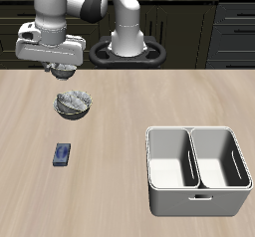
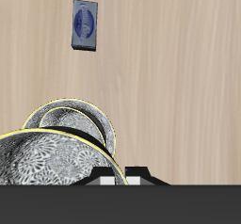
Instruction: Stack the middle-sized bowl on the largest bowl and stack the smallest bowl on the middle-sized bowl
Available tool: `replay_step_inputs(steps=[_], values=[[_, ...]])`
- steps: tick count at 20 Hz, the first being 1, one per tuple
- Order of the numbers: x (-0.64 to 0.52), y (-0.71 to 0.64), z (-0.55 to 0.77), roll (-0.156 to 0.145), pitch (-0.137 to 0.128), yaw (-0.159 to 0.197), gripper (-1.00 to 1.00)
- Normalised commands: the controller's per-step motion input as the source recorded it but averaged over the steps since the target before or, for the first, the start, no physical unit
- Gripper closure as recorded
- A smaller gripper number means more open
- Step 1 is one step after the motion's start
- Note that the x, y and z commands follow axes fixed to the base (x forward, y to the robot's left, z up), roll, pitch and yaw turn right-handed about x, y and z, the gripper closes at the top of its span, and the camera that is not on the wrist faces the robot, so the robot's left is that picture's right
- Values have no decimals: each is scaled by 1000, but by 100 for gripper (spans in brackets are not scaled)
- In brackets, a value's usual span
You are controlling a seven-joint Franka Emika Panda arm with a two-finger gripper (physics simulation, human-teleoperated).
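The gripper (image 1: 60,72) hangs just above a stack of bowls, toward the back edge of the tabletop (image 1: 120,151); whether its jaws are spread or pressed together cannot be told, since neither view shows the fingertips clearly. Directly beneath it the bowls sit nested. In the wrist view, two speckled grey-white bowls with smooth gold rims show one inside the other: the largest bowl (image 2: 94,124) outermost and the middle-sized bowl (image 2: 47,162) within it. In the exterior view the stack (image 1: 74,105) reads as one speckled pile, and the smallest bowl cannot be told apart there. Nearer the tabletop's front edge than the bowls lies a small blue card-like object (image 1: 63,154), flat on the wood and apart from the stack. Well away, toward the front edge at the other side of the tabletop, stands a white two-compartment caddy (image 1: 196,171).
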Motion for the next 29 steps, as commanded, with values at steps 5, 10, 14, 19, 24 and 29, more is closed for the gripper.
replay_step_inputs(steps=[5,10,14,19,24,29], values=[[72,130,-295,20,39,0,100],[2,75,-376,-7,43,8,100],[-21,-86,-319,-44,53,9,100],[8,-8,-345,-48,51,49,100],[-7,93,-284,-36,45,45,-100],[8,100,-2,25,-1,9,-100]])
